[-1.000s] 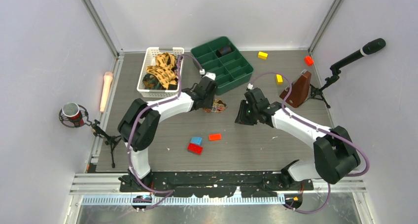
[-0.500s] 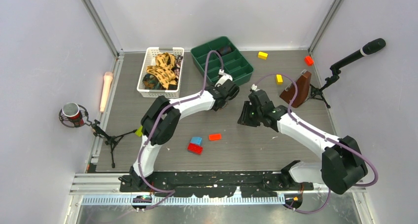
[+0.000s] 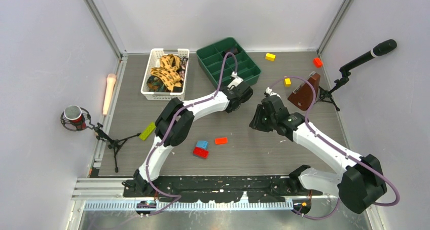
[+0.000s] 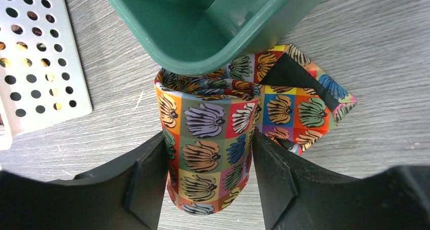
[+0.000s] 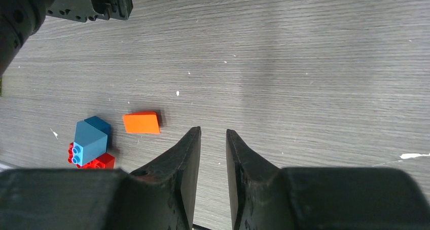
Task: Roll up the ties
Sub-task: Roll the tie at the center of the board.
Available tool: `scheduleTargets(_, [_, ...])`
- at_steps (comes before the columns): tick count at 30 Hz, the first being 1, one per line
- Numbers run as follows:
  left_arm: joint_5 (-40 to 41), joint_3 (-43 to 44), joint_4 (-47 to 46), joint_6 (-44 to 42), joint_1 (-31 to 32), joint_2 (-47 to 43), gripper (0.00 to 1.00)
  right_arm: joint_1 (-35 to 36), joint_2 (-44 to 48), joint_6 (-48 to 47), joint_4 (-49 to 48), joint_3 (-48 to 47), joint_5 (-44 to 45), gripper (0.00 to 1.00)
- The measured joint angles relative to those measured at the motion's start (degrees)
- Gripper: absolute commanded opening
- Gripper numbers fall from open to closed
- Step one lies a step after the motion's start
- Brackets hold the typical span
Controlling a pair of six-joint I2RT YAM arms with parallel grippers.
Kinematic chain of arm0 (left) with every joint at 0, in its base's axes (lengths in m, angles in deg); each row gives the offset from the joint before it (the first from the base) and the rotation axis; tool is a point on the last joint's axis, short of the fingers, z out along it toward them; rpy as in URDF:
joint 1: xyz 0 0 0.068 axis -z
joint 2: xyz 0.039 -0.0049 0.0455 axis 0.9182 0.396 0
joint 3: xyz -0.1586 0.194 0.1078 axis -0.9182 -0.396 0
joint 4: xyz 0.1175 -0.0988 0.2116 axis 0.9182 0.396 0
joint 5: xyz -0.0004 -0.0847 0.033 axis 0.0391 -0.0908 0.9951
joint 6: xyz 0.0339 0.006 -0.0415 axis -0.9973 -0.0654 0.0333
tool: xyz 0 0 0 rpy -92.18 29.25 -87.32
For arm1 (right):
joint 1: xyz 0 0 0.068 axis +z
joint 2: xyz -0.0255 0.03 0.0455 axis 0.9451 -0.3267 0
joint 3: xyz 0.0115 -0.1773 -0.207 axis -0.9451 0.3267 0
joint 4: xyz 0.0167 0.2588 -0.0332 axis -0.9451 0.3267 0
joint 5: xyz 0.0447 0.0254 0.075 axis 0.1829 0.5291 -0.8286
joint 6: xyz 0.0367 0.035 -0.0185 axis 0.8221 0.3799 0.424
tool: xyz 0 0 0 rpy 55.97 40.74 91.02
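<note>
My left gripper [image 4: 208, 189] is opening around a rolled tie [image 4: 208, 149] with a patchwork of coloured flower squares. The roll stands between the fingers, and its loose pointed end [image 4: 304, 106] lies flat on the table to the right. It sits right at the near corner of the green tray [image 4: 203, 37]. In the top view my left gripper [image 3: 242, 94] is at that corner. Other orange and tan ties [image 3: 165, 73] lie piled in the white basket [image 3: 146, 94]. My right gripper [image 5: 213, 139] is empty over bare table with its jaws a narrow gap apart; it also shows in the top view [image 3: 256, 122].
Orange [image 3: 221, 140], blue [image 3: 202, 144] and red [image 3: 200, 152] blocks lie at the table's near middle. A green block [image 3: 148, 130] lies at the left. Yellow [image 3: 287, 81] and red [image 3: 318, 62] blocks and a brown wedge [image 3: 306, 94] are at the back right. Microphone stands flank the table.
My left arm has turned and shifted a little at the green tray's near corner, with the tie between its fingers. My right arm has shifted a little right and up.
</note>
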Motion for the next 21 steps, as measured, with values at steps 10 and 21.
scheduleTargets(10, [-0.9, 2.23, 2.78, 0.39, 0.92, 0.02, 0.63, -0.28, 5.07, 0.48, 2.99, 0.63, 2.97, 0.34])
scheduleTargets(21, [-2.21, 3.37, 4.79, 0.9, 1.46, 0.02, 0.63, -0.39, 5.95, 0.83, 4.09, 0.87, 3.82, 0.35])
